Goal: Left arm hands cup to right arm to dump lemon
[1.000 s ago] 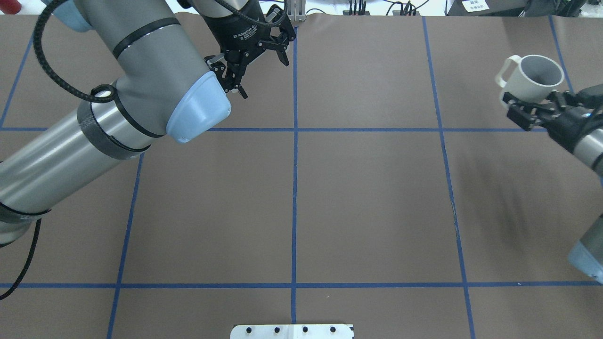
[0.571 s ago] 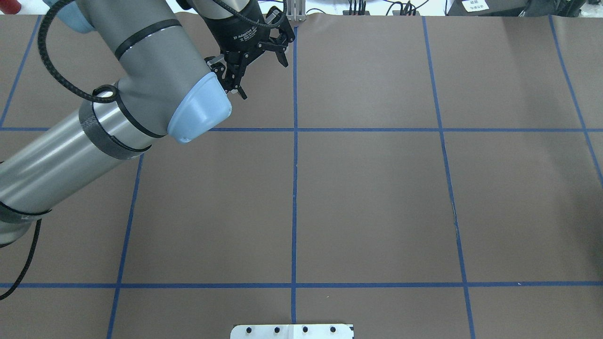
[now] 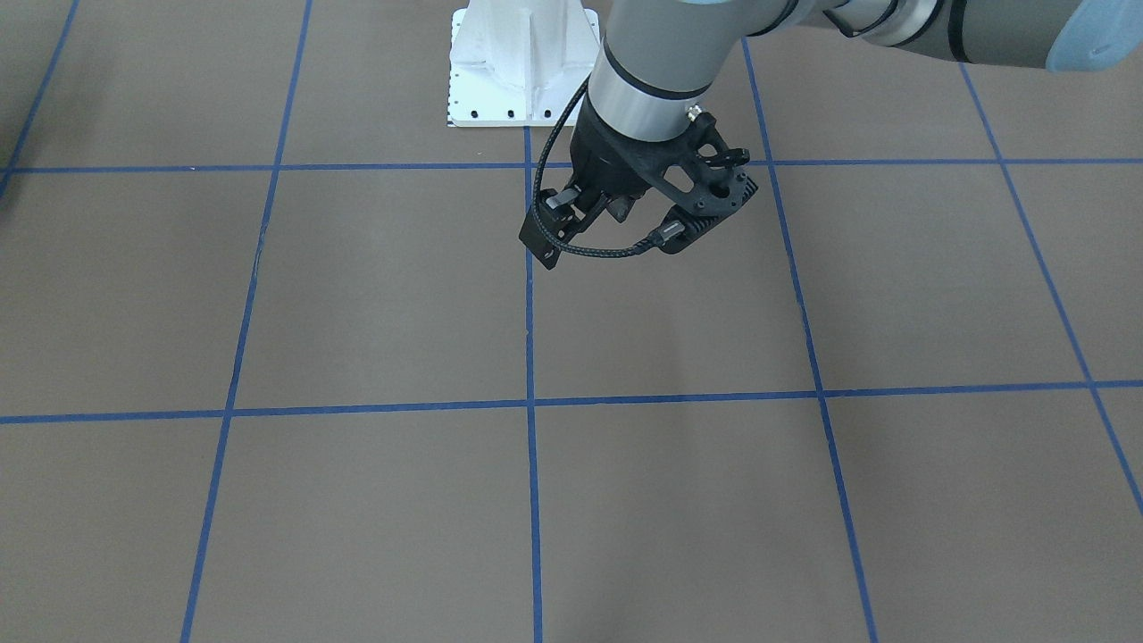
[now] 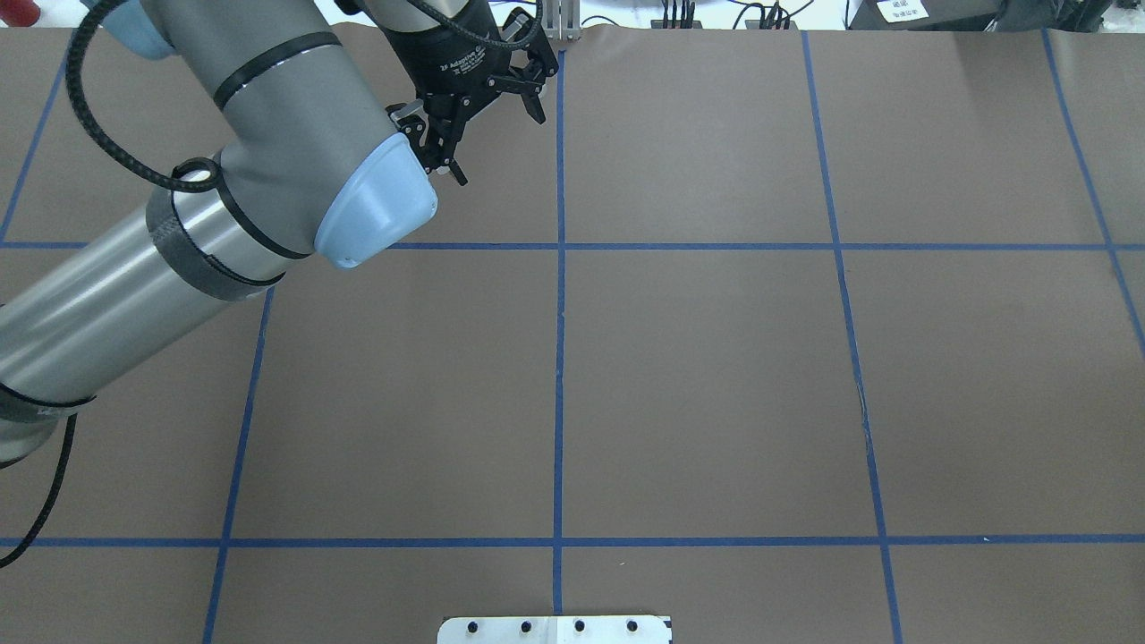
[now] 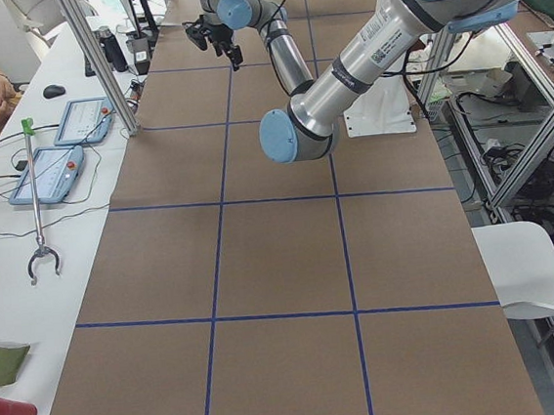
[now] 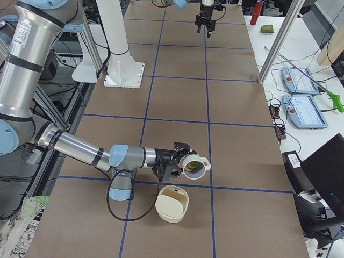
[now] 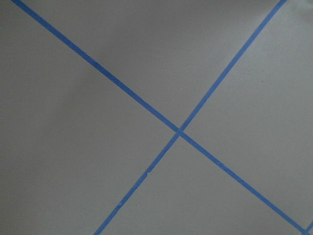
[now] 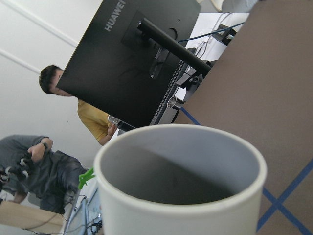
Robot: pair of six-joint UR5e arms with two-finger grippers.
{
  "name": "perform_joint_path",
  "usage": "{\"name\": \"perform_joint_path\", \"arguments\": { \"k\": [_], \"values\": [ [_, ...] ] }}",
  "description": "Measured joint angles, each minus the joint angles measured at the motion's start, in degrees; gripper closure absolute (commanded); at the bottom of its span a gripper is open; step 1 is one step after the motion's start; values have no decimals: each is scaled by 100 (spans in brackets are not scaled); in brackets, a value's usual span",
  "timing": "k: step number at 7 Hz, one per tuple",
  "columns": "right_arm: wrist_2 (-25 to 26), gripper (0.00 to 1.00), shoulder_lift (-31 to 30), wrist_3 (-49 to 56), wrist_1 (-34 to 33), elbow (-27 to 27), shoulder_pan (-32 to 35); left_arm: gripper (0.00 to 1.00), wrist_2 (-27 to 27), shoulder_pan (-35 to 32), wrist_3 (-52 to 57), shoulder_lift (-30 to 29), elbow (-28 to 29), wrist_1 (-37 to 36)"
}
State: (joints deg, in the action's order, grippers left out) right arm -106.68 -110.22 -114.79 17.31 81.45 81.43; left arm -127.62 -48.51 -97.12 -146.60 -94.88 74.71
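Showing the dump step, as we judge it: the right arm [image 6: 80, 146] bears the cup [image 6: 196, 163], tipped on its side close above a cream tub [image 6: 167, 215], lemon [image 6: 191, 167] visible inside. The right fingers [image 6: 173, 159] clamp the cup. The left fingers [image 4: 535, 105], apart and empty, hang far from the tub. Next: more tilt, mouth over the tub.

Gone from the right edge of the overhead view since a second ago: right gripper [image 6: 179, 161] and cup [image 6: 199, 161], out of that frame by the next picture and not back. Seen now from the right side only, cup on its side at the fingertips, mouth turned away from them, yellow-green lemon [image 6: 190, 167] showing inside where only grey showed before.
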Motion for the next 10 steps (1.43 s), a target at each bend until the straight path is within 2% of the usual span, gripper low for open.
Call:
{"name": "perform_joint_path", "arguments": {
  "k": [3, 5, 8, 10],
  "values": [
    [-255, 100, 196, -3772, 342, -181, 672, 0, 6, -90, 2, 0, -3, -6],
    [-229, 100, 304, -5695, 808, -505, 918, 0, 9, -250, 2, -94, -35, -211],
    [-207, 100, 579, -7413, 1120, -737, 1029, 0, 263, -298, 4, -412, -56, -774],
    [-221, 100, 612, -7967, 1238, -653, 1039, 0, 415, -254, 8, -451, -22, -821]
  ]
}}
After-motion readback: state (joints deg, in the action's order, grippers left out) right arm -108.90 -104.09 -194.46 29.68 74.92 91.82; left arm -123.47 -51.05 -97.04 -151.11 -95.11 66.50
